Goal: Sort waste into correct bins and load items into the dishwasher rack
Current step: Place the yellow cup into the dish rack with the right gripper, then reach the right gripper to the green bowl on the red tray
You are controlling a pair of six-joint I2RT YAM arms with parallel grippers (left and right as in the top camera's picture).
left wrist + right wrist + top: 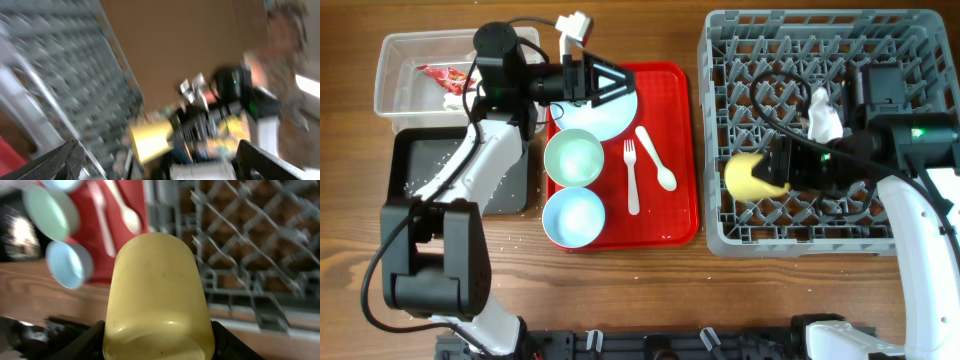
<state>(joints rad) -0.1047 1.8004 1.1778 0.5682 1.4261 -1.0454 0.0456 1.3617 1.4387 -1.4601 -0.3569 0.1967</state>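
Note:
My right gripper (768, 176) is shut on the small yellow cup (747, 177), held on its side over the left part of the grey dishwasher rack (910, 30); the cup fills the right wrist view (157, 295). My left gripper (620, 83) is open and empty above the light blue plate (610, 118) on the flat red tray (675, 150). The greenish bowl (573, 158), blue bowl (573, 216), white fork (631, 175) and spoon (655, 160) lie on that tray. The red wrapper (445, 74) and white napkin (452, 101) lie in the clear tub (395, 60). The left wrist view is blurred.
The black tray (415, 160) lies in front of the clear tub, with crumbs scattered on it. A white camera mount (823, 118) sits over the rack on my right gripper.

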